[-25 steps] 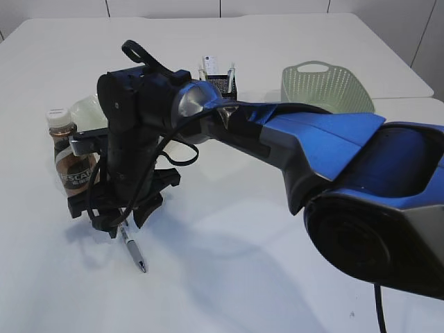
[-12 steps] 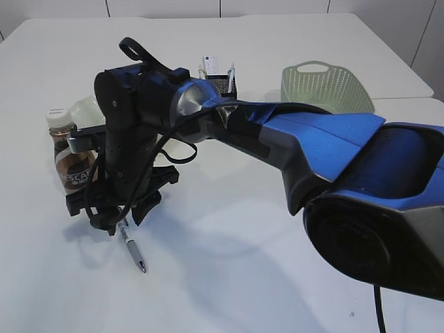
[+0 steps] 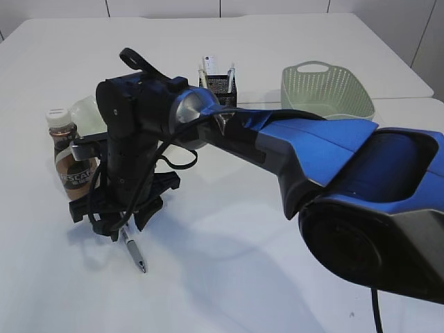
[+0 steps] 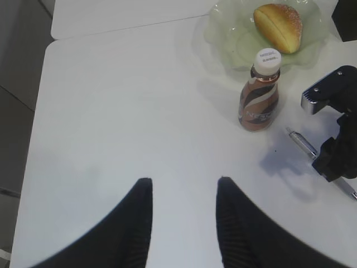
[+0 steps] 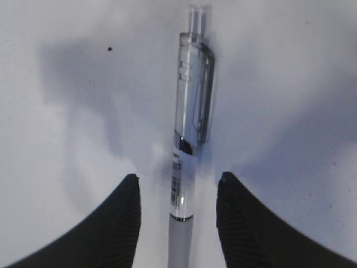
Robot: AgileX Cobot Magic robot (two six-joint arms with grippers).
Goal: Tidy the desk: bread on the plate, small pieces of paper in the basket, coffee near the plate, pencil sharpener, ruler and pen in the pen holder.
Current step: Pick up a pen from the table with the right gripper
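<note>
A clear pen (image 5: 189, 139) lies on the white table, also seen in the exterior view (image 3: 134, 250) and the left wrist view (image 4: 304, 146). My right gripper (image 5: 177, 181) is open just above it, one finger on each side of the barrel, not touching. In the exterior view the right gripper (image 3: 119, 225) points down beside the coffee bottle (image 3: 69, 156). The bread (image 4: 278, 26) lies on the glass plate (image 4: 223, 39), with the coffee bottle (image 4: 260, 97) close in front. My left gripper (image 4: 183, 187) is open and empty over bare table. The black pen holder (image 3: 220, 84) stands at the back.
A pale green basket (image 3: 325, 90) stands at the back right. The right arm's blue body (image 3: 333, 173) fills the right of the exterior view. The table's left edge (image 4: 39, 111) shows in the left wrist view.
My right gripper has dropped slightly lower over the pen. The pen and the bottle have not moved.
</note>
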